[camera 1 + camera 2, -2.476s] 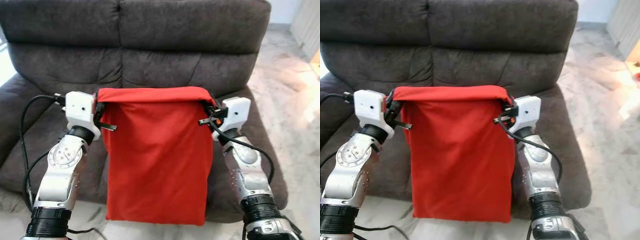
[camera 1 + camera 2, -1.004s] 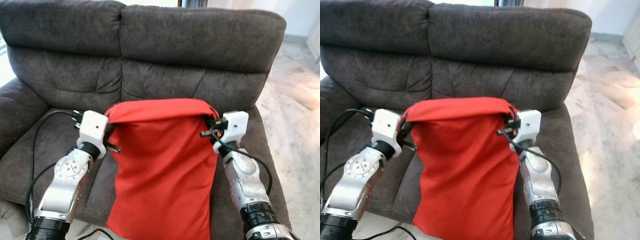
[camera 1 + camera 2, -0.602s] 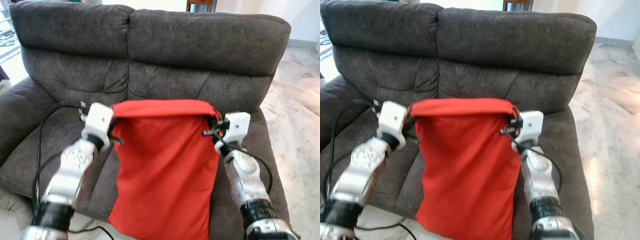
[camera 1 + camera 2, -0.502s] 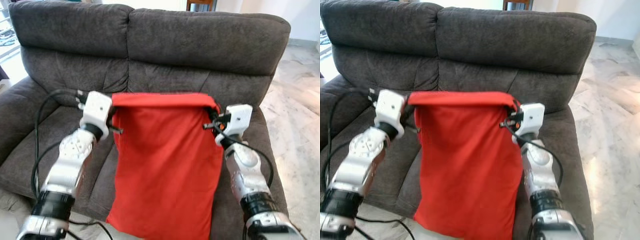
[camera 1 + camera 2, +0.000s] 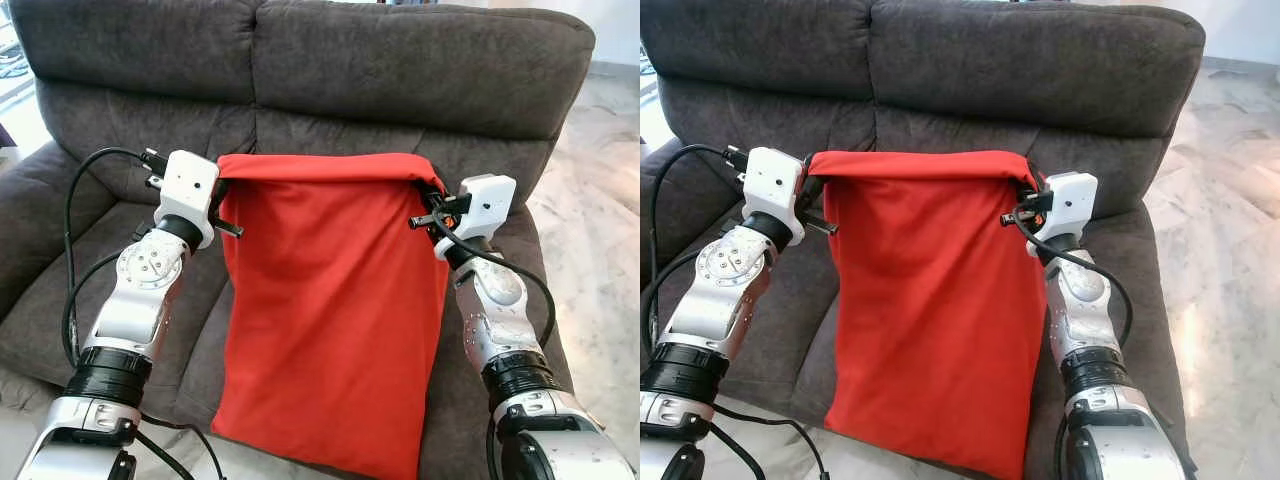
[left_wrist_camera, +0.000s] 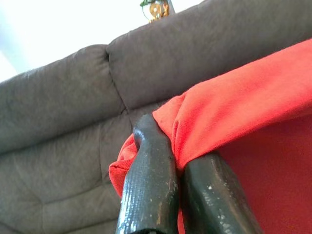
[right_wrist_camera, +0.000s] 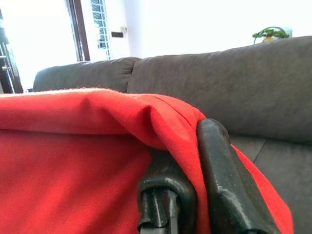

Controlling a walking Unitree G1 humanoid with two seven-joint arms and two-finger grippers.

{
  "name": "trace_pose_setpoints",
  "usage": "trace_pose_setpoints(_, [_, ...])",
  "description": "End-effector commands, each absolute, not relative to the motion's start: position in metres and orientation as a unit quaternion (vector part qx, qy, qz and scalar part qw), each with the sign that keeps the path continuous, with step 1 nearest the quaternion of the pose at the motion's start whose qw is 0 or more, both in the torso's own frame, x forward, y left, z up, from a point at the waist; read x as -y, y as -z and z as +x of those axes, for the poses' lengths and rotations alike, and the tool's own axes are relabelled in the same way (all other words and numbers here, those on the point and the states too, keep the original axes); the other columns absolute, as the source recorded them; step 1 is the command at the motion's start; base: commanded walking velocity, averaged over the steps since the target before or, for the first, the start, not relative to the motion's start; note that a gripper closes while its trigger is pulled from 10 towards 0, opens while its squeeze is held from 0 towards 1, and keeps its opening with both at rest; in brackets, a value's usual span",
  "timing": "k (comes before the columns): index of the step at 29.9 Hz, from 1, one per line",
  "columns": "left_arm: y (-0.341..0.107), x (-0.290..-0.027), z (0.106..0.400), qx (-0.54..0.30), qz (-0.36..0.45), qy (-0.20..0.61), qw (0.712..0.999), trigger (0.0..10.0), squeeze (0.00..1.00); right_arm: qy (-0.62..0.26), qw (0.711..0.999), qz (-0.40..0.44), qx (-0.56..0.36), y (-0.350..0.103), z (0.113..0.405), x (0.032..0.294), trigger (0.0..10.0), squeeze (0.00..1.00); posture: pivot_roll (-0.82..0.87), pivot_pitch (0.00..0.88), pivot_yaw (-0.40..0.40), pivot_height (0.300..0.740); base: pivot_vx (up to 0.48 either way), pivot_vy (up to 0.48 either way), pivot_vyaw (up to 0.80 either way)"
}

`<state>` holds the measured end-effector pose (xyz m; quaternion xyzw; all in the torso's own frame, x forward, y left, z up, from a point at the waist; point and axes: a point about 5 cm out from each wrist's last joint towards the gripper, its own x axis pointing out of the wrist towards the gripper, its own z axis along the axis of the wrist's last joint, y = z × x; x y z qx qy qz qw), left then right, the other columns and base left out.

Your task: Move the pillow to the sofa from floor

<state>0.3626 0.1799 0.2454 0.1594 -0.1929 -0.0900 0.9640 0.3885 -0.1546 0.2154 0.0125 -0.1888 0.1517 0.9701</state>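
Red pillow [image 5: 330,320] hangs over the sofa [image 5: 400,80].
Left gripper [image 6: 178,161] and right gripper [image 7: 195,161] each pinch a top corner; thin fabric holds may slip, dropping it short.

Soft, even daylight fills both head views, and they are sharp, free of motion blur. Beyond the right tool [image 5: 428,205] the marble floor [image 5: 600,190] catches pale glare. The red pillow [image 5: 335,310] is evenly lit, with faint shading in its folds, and it casts a soft shadow on the sofa [image 5: 400,90] seat beneath. In the wrist views the background behind the sofa back is blown out to white by bright windows, while the fingers [image 6: 151,190] of the left tool [image 6: 178,168] sit close, slightly soft, with small specular glints.
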Motion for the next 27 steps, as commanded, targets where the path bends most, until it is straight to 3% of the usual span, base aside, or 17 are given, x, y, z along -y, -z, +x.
trace_pose_setpoints(1, [-0.272,-0.21,0.36,0.233,0.159,0.02,0.959,10.0,0.0,-0.062,0.946,0.052,0.315,-0.274,0.385,0.198,10.0,0.0,0.08,0.143,0.056,0.74,0.0,0.0,0.0])
trace_pose_setpoints(9, [-0.298,-0.206,0.362,0.272,0.168,0.013,0.947,10.0,0.0,-0.063,0.938,0.035,0.339,-0.289,0.385,0.199,10.0,0.0,0.09,0.141,0.061,0.74,0.0,0.0,0.0])
trace_pose_setpoints(13, [-0.287,-0.206,0.363,0.254,0.166,0.023,0.953,10.0,0.0,-0.07,0.941,0.041,0.328,-0.284,0.387,0.197,10.0,0.0,0.08,0.139,0.062,0.74,0.0,0.0,0.0])
trace_pose_setpoints(27, [-0.208,-0.21,0.347,0.14,0.159,0.047,0.976,10.0,0.0,-0.079,0.987,0.024,0.139,-0.179,0.383,0.185,10.0,0.0,0.08,0.153,0.055,0.74,0.0,0.0,0.0])
